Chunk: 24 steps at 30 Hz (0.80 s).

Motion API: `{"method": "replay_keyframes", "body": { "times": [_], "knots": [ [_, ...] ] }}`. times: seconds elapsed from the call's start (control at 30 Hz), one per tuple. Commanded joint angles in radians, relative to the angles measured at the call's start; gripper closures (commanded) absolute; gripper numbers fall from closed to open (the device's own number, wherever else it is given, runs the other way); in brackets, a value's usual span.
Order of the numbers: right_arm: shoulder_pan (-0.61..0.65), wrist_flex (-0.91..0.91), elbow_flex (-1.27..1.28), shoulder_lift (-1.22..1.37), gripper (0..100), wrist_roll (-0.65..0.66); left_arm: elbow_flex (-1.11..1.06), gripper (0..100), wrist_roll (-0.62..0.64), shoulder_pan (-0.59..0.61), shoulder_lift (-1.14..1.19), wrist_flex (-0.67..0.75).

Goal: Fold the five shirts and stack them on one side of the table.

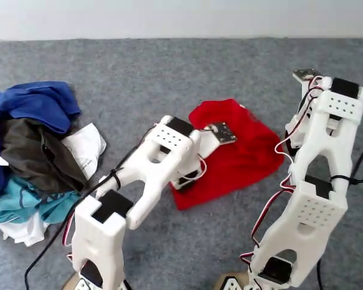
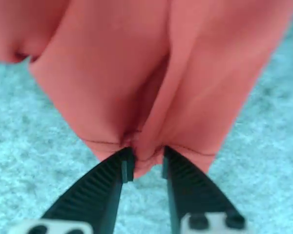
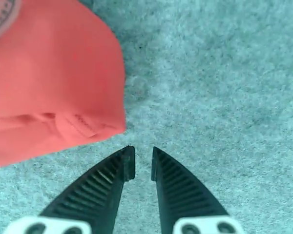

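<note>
High view: the grey felt table [image 1: 169,72] has open room along its far edge and across the near middle between the two arm bases. The red shirt [image 1: 242,151] lies crumpled at the centre. The left arm [image 1: 151,163] leans over its near-left edge and the right arm [image 1: 317,175] stands upright just beside its right edge. Beside the left arm, at the table's left edge, sits a pile of shirts: a blue shirt [image 1: 39,106] on top, a dark shirt [image 1: 33,154] below it, a white shirt [image 1: 85,145] poking out at the side and a teal shirt [image 1: 18,208] nearest the front.

Left wrist view: the left claw [image 2: 146,163] is closing on the red shirt [image 2: 136,73], with a fold of its stitched hem between the tips. The cloth spreads away ahead of the claw, and bare felt shows on both sides of it.

Right wrist view: the right claw [image 3: 142,163] is empty, its tips slightly parted over bare felt. The red shirt [image 3: 49,87] lies just ahead and to one side, its hem corner near the tips but apart from them. A printed round mark [image 3: 0,14] on the shirt is cut off by the frame edge and too partial to read. Open felt stretches ahead on the other side.
</note>
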<state>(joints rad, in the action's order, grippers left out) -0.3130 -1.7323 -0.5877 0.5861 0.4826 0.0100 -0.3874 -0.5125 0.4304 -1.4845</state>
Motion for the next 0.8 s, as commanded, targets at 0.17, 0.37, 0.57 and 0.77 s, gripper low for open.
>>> {"method": "replay_keyframes", "body": {
  "times": [0.17, 0.37, 0.57, 0.77],
  "knots": [
    [-0.008, -0.01, -0.049, -0.068, 93.6, 0.006, 0.018, 98, -0.008, -0.015, -0.081, -0.071],
    [0.022, -0.062, -0.204, -0.177, 93.5, -0.031, 0.073, 99, 0.044, 0.054, -0.244, -0.216],
    [0.099, -0.061, -0.235, -0.328, 76.8, -0.029, 0.084, 99, 0.041, 0.183, -0.614, -0.27],
    [0.315, -0.061, -0.235, -0.346, 73.6, -0.037, 0.058, 99, 0.038, 0.334, -0.867, -0.272]
  ]
}}
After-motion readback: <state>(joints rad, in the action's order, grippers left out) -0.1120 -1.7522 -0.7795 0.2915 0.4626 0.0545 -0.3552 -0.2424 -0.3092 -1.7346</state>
